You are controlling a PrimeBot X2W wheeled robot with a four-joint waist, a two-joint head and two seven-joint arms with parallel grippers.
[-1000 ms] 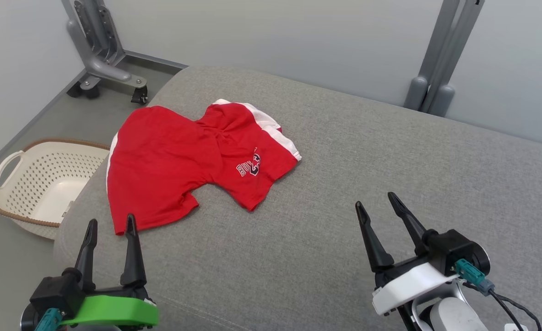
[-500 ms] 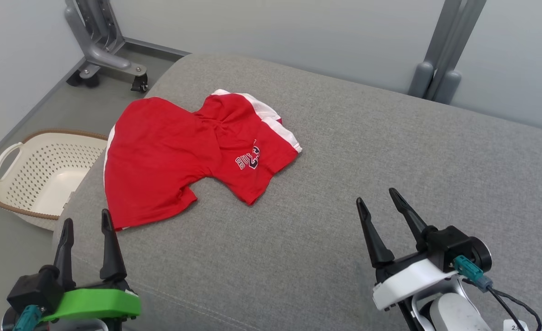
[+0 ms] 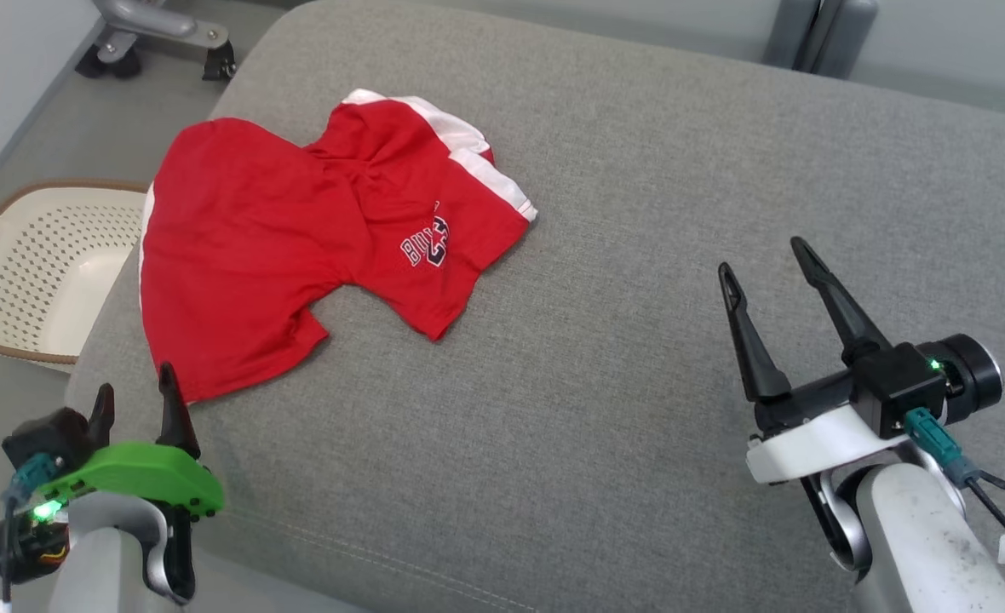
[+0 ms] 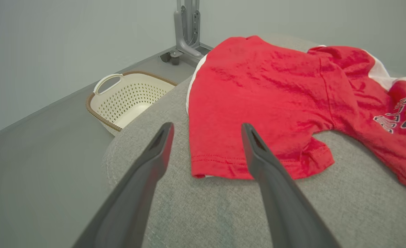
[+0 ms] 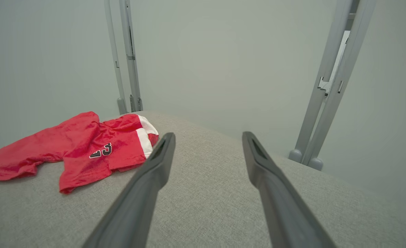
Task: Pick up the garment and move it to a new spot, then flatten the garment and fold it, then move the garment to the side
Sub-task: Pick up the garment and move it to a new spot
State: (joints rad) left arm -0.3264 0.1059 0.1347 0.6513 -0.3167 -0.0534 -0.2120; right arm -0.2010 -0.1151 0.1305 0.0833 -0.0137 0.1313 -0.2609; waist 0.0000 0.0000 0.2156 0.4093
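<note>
Lying rumpled but mostly spread out on the left part of the grey cushion point(image 3: 639, 213), the one garment point(image 3: 298, 247) is red with two white side stripes and a single dark printed emblem that reads 23 in the right wrist view. Its near hem sits just ahead of the left gripper point(image 3: 135, 380), whose two dark fingers are spread apart with nothing between them. From the left wrist view one fingertip overlaps the hem, though whether it touches the cloth is hard to tell. The right gripper point(image 3: 762, 258) hovers over bare cushion well apart from the garment, its two fingers also spread wide and empty. On the floor to the left stands one cream perforated basket point(image 3: 17, 281) - beyond the cushion, two grey metal stands point(image 3: 153, 25).
</note>
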